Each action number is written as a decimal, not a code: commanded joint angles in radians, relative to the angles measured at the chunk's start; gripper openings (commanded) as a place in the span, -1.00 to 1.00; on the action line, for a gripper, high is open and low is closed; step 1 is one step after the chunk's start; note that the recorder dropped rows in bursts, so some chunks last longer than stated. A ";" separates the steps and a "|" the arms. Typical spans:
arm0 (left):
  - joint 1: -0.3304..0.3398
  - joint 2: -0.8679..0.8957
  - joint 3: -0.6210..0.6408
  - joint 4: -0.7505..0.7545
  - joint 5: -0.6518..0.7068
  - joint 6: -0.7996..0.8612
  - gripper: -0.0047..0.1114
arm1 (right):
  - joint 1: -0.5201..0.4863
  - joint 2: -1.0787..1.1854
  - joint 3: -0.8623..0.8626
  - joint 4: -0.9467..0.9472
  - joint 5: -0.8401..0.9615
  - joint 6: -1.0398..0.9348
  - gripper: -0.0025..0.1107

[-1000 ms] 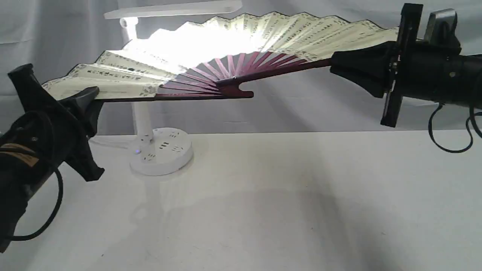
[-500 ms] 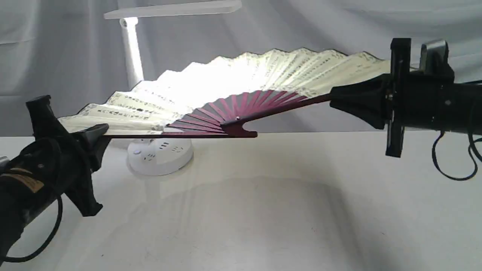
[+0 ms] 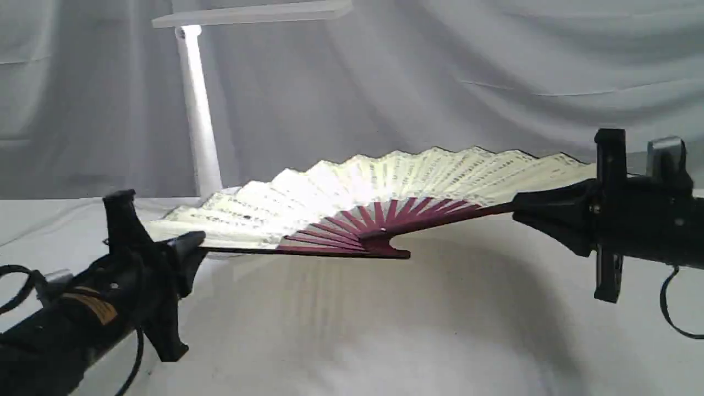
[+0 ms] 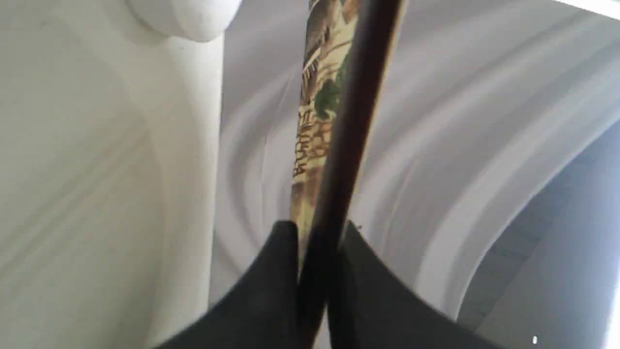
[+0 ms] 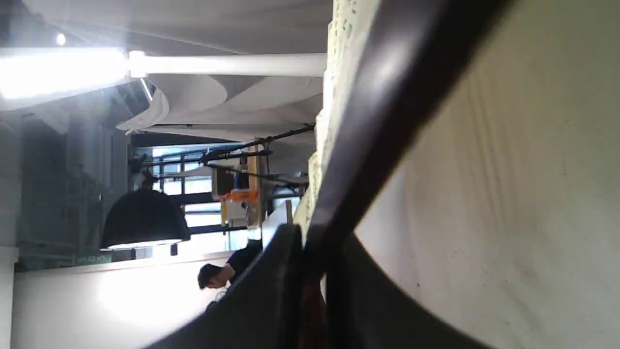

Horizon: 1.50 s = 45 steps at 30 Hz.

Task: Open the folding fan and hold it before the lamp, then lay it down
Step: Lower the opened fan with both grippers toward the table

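Observation:
The folding fan (image 3: pixel 385 176) is spread wide, its cream leaf with black calligraphy above dark maroon ribs, hanging well above the table (image 3: pixel 385 341). My left gripper (image 3: pixel 192 245) is shut on the fan's left end rib, and my right gripper (image 3: pixel 520 212) is shut on the right end rib. The left wrist view shows that gripper (image 4: pixel 315 232) pinching the dark rib (image 4: pixel 348 121). In the right wrist view the gripper (image 5: pixel 312 252) clamps the rib (image 5: pixel 387 106). The white lamp (image 3: pixel 198 110) stands behind the fan at the left. Its bar head (image 3: pixel 253 12) is well above the fan, and its base is hidden.
A grey draped cloth (image 3: pixel 495 66) forms the backdrop behind the white table. Black cables (image 3: pixel 676 324) hang from the arms at both sides. The lit lamp head (image 5: pixel 58 72) shows in the right wrist view.
Both grippers have carried the open fan down from in front of the lamp head toward the table. Its leaf no longer glows in the lamp's light.

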 commanded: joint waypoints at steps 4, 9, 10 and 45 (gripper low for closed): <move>-0.093 0.092 -0.018 -0.139 -0.108 -0.041 -0.92 | -0.061 0.001 0.058 -0.011 -0.054 -0.081 -0.96; -0.151 0.169 -0.082 -0.139 -0.145 -0.041 -0.92 | -0.128 0.001 0.109 -0.013 -0.052 -0.103 -0.96; -0.156 0.180 -0.091 -0.139 -0.145 -0.041 -0.92 | -0.143 0.001 0.115 -0.013 -0.052 -0.108 -0.96; -0.243 0.377 -0.273 -0.182 -0.130 0.020 -0.47 | -0.294 0.269 0.132 0.018 -0.028 -0.269 -0.96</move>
